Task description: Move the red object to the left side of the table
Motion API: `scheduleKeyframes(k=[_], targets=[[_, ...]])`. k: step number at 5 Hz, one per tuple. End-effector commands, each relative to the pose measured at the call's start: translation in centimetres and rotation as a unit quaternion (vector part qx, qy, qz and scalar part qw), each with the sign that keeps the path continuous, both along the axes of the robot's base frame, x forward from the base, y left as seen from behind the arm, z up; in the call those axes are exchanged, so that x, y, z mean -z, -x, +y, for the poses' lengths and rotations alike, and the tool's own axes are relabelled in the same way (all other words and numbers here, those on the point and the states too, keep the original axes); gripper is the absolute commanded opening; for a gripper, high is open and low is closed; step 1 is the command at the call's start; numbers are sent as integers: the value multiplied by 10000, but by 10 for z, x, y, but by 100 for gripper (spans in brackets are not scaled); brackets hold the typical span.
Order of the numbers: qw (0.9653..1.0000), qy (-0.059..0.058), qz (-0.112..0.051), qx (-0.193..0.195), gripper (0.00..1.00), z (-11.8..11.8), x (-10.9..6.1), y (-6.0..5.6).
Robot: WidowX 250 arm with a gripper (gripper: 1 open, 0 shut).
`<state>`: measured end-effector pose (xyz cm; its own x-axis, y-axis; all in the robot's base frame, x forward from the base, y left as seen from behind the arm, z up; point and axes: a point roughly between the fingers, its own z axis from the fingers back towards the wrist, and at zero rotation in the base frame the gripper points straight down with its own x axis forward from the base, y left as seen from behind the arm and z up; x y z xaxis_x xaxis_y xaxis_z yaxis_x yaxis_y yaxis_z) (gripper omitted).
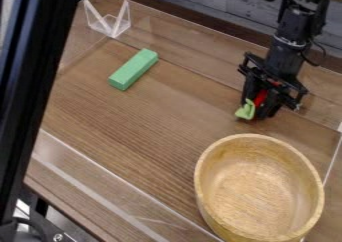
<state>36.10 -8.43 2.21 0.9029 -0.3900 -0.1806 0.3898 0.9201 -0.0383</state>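
green block [132, 69] far left of claw, untouched. claw [269, 98] down at table [120, 136] right side, jaws closed on red object [267, 99], green stem end poking left. bowl [258, 195] below claw. we judge grasp done; lift and leftward carry remain.

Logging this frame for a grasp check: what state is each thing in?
Black gripper: shut on the small glossy red toy fruit.
Small glossy red toy fruit: between the fingers, on the table.
Flat green rectangular block: lying flat, untouched.
Round wooden bowl: upright, empty.
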Motion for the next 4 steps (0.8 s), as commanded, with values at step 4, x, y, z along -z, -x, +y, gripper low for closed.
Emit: scheduleKeyframes(k=[4], targets=[[9809, -98, -1334, -1415, 0, 86, -134, 16]])
